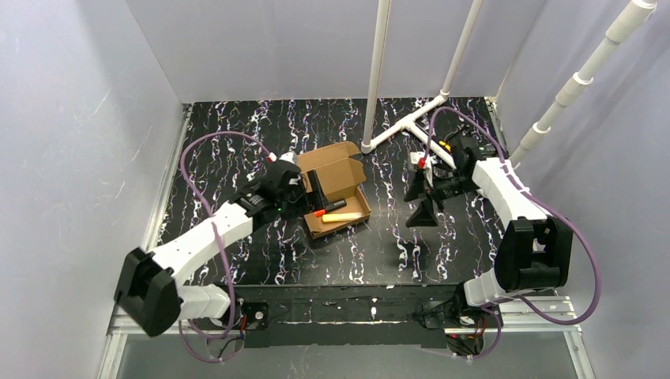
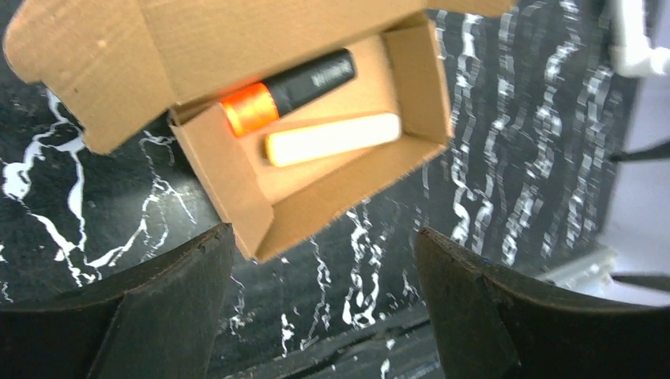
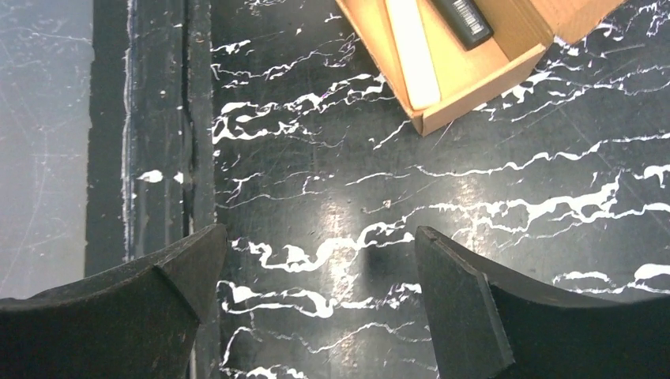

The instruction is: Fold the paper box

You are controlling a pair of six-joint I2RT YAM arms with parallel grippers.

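The paper box (image 1: 341, 227) is a brown cardboard tray in the middle of the black marbled table, its lid (image 1: 332, 162) standing open at the back. An orange-capped black marker (image 2: 292, 87) and a yellow marker (image 2: 332, 138) lie inside it. My left gripper (image 1: 314, 189) hovers at the tray's left end. In the left wrist view it (image 2: 324, 231) is open with nothing between the fingers, and the box's near corner (image 2: 261, 245) is close to the left finger. My right gripper (image 1: 423, 212) is to the right of the box, apart from it. It is open (image 3: 320, 230) over bare table, with the box (image 3: 482, 79) at the top of its view.
A white pipe frame (image 1: 411, 122) stands on the table at the back right, behind my right arm. White walls close in the left, back and right sides. The table's dark front rail (image 3: 158, 158) runs near my arm bases.
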